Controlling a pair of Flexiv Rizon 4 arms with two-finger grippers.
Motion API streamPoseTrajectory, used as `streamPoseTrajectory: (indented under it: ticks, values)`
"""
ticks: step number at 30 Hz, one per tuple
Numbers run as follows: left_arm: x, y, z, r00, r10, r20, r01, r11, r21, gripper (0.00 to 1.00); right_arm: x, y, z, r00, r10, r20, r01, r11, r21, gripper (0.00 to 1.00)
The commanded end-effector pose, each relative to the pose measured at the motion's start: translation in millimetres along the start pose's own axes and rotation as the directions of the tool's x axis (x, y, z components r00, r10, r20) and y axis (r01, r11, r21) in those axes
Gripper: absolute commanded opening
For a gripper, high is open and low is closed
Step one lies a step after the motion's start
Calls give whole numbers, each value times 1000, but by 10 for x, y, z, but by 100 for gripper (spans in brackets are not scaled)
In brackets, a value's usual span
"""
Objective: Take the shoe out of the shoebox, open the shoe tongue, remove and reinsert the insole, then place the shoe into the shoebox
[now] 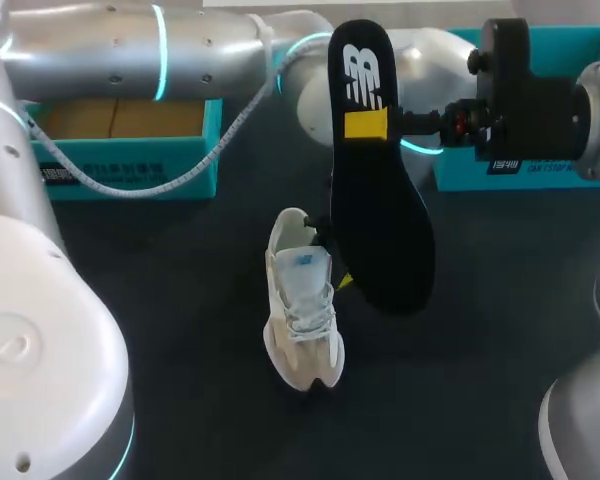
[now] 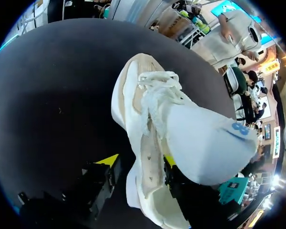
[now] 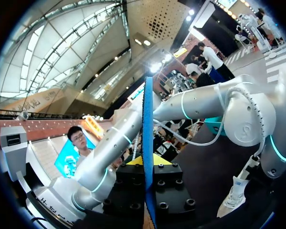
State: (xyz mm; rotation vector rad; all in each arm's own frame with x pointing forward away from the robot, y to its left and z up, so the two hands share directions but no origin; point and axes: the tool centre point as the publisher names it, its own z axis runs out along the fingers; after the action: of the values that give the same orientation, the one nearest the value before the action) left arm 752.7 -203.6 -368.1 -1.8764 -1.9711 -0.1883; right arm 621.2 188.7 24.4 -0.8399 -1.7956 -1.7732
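A white and cream shoe (image 1: 302, 300) stands on the dark table, toe towards me, its pale tongue (image 2: 209, 143) lifted up. My left gripper (image 2: 139, 162) is open at the heel end, astride the shoe's side wall (image 2: 150, 167): one finger inside the opening, the other just outside and apart from it. In the head view the insole hides most of it, with only a yellow tip (image 1: 344, 282) and some dark finger parts showing. My right gripper (image 1: 365, 125) is shut on the black insole (image 1: 375, 220), held upright above the shoe. It shows edge-on (image 3: 148, 138) between the fingers.
An open teal shoebox (image 1: 130, 165) stands at the back left behind my left arm. A second teal box part (image 1: 455, 170) sits at the back right under my right arm. The table is dark bare surface around the shoe.
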Motion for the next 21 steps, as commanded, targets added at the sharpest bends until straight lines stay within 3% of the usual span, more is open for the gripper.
streamPoseTrajectory:
  ticks: [1, 8, 13, 21]
  values:
    - [261, -40, -211, 995, 0, 100, 7, 998, -69, 100, -7, 11, 40, 1000, 1, 1, -1, 1000, 0, 0]
    - [204, 207, -519, 987, -19, 158, 40, 990, -134, 100, -7, 11, 40, 1000, 1, 1, -1, 1000, 0, 0]
    - [195, 405, -689, 974, -13, 228, 45, 990, -136, 100, -7, 11, 40, 1000, 1, 1, -1, 1000, 0, 0]
    - [352, 571, -927, 915, 61, 399, -8, 991, -132, 100, -30, 12, 6, 999, 33, 7, -33, 999, -26, 0]
